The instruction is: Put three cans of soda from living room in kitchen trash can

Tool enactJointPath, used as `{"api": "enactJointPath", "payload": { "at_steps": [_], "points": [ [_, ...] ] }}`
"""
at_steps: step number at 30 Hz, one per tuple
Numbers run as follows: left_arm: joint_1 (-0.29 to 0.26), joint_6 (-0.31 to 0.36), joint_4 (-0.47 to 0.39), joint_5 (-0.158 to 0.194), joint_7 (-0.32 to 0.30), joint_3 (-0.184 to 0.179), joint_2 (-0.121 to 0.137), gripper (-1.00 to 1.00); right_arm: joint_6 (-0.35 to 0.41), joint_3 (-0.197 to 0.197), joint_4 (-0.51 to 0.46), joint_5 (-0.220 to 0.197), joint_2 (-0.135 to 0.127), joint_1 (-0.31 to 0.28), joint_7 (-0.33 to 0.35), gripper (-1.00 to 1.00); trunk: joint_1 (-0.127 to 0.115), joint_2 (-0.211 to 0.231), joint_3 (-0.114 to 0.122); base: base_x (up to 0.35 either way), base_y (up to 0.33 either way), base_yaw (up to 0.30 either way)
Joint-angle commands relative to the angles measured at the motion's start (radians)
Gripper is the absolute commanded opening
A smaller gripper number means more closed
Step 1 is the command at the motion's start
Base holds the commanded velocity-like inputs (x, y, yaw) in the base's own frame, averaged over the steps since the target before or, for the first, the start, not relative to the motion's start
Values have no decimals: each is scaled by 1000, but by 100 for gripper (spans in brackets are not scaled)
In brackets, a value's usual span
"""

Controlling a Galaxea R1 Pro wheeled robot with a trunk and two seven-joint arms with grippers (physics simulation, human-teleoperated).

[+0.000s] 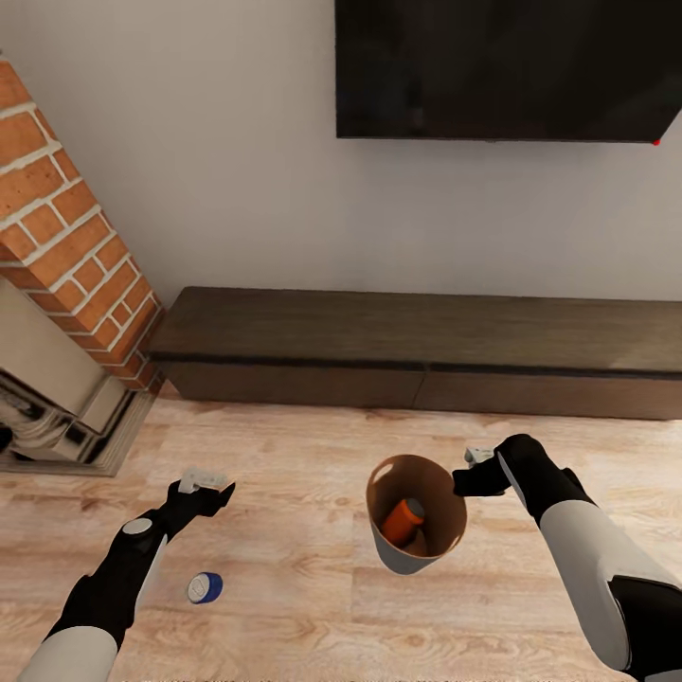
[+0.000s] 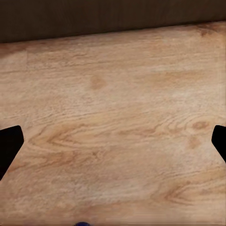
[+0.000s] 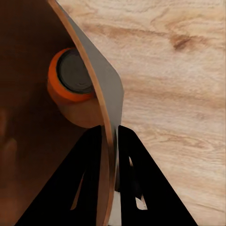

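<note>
The right claw is clamped on the rim of the tash can, one finger inside the wall and one outside, as the right wrist view makes plain, and it holds the bin tilted above the wood floor. Inside the bin lies one orange can, resting against the copper-brown wall. Whether a second can sits under it I cannot tell.

The left claw hangs spread wide and holds nothing, its dark tips at either edge of the left wrist view over bare boards. At about six o'clock from it, near on the floor, lies the blue can on its side, silver top showing.

So at least one can is binned, the blue one is not yet picked up, and the carry to the kitchen is still to come: the brick fireplace at nine o'clock and the long dark cabinet at twelve mark this as the living room.
</note>
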Motion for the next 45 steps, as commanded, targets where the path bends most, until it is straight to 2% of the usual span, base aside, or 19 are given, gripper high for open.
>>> {"api": "enactJointPath", "payload": {
  "at_steps": [1, 7, 16, 23, 25, 28, 29, 32, 37, 41, 45],
  "points": [
    [0, -1, 26, 4, 2, 0, 0, 100, 7, -1, -1, -21, -2, 0, 6, -100, 0, 0, 0, -11, 63, 0],
    [0, -35, 38, -1, 1, -1, 0, 100, 7, -1, -2, -21, -5, 0, 9, -100, 0, 0, 0, -2, 134, 0],
    [0, -42, 39, -8, 2, -2, 0, 100, 7, -1, -2, -20, -8, 0, 5, -100, 0, 0, 0, 0, 234, 0],
    [0, -44, 70, -7, 41, -2, 1, 100, 6, 2, -2, -14, -15, 0, 4, -100, 0, 0, 0, 0, 133, 0],
    [0, -45, 75, -6, 48, -3, 0, 100, 5, 5, -1, -10, -25, 0, 1, -100, 0, 0, 0, 0, 46, 0],
    [0, -46, 79, -5, 55, -4, 0, 100, -3, 7, -1, -3, -72, 1, 2, -100, 0, 0, 0, 0, 21, 0],
    [0, -46, 81, -5, 57, -5, 0, 100, -12, 7, -1, -3, -96, 1, 6, -100, 0, 0, 0, 0, 11, 0],
    [0, -54, 83, -6, 59, -6, 0, 100, -21, 5, -2, 1, -122, 1, 11, -100, 0, 0, 0, 0, 7, 0],
    [0, -83, 88, -8, 60, -6, 0, 100, -27, 7, -2, 4, -138, 1, 5, -100, 0, 0, 0, 0, 2, 0],
    [0, -104, 93, -5, 60, -6, 0, 100, -28, 10, -2, 4, -138, 1, 5, -100, 0, 0, 0, 0, 0, 0],
    [0, -163, 165, -4, 71, -6, 0, 100, -28, 14, -2, 5, -131, 1, 0, -100, 0, 0, 0, 0, 0, 0]
  ]
}}
